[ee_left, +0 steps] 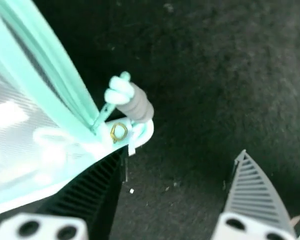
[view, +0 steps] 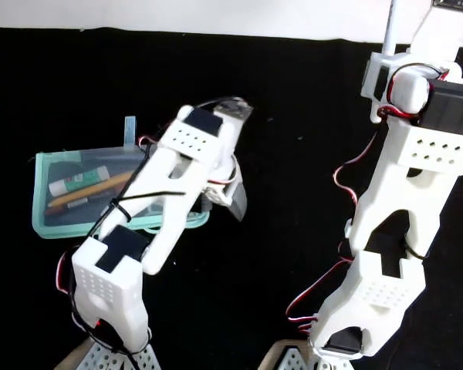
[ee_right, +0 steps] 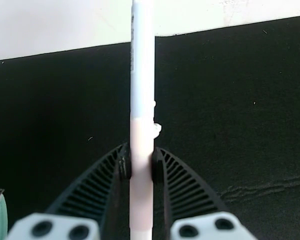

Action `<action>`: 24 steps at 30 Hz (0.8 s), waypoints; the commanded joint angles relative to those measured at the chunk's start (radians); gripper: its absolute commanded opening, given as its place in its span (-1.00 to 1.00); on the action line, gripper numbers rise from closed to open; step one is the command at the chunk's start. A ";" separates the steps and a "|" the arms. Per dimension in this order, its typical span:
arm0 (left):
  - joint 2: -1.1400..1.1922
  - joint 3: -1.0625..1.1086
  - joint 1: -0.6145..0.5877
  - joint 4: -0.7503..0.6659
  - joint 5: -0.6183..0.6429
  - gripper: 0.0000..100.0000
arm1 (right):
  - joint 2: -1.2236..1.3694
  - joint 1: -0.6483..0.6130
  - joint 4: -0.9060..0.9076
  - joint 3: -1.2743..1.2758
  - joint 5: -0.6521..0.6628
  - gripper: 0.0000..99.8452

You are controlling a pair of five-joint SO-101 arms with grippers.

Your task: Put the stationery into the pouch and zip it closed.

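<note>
A teal, see-through pouch [view: 60, 225] lies on the black table at the left. Inside it I see a white and green glue stick [view: 79, 181], an orange pencil [view: 92, 190] and a thin pen. My left gripper [view: 228, 199] hangs open just past the pouch's right end. In the left wrist view the zipper pull [ee_left: 129, 101], a grey sleeve on a teal cord with a small gold ring [ee_left: 118, 131], sits at the pouch's corner [ee_left: 45, 135], beside my black finger [ee_left: 92, 192] and untouched. My right gripper [ee_right: 140, 165] is shut on a white pen [ee_right: 141, 90], held upright at the far right [view: 390, 23].
Black cloth covers the table [view: 293, 154], with a white wall along its far edge. A small teal tab [view: 130, 129] sticks out behind the pouch. Red and black cables [view: 347, 181] hang off the right arm. Open cloth lies between the two arms.
</note>
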 commanded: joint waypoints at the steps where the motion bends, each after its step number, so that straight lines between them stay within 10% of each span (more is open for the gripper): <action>1: -0.050 0.047 0.010 -0.080 0.077 -0.35 | -0.035 0.012 0.010 0.001 0.002 -0.99; 24: -0.048 0.268 -0.114 -0.434 0.008 -0.60 | -0.035 0.010 0.010 0.001 0.002 -0.99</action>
